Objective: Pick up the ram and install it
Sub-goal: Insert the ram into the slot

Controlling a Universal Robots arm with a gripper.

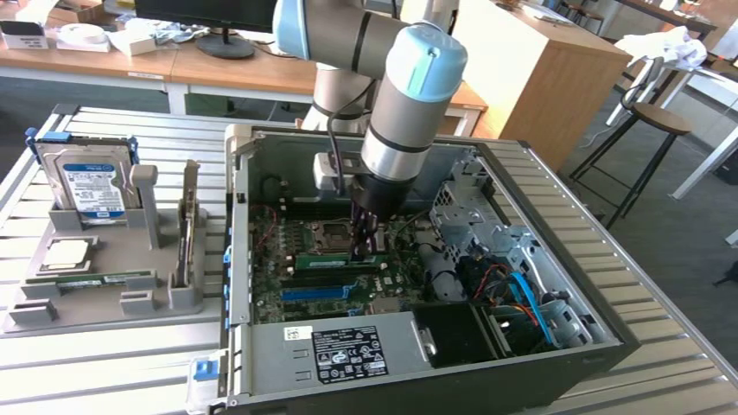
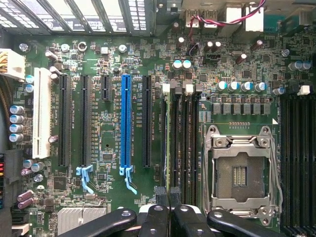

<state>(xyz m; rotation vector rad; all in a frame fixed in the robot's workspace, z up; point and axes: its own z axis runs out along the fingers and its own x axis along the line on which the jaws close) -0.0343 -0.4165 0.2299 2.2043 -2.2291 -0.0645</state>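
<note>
"Gripper [image 1: 366, 252] status?"

"Fingers pressed together, down inside the open computer case [image 1: 240, 173], their tips at the top edge of the ram [image 2: 168, 143]. Whether they pinch it, I cannot tell."

"And the ram?"

"Standing on edge in a memory slot on the motherboard [image 2: 103, 64], between the CPU socket [image 2: 240, 173] and the blue expansion slot [image 2: 126, 123]."
</note>
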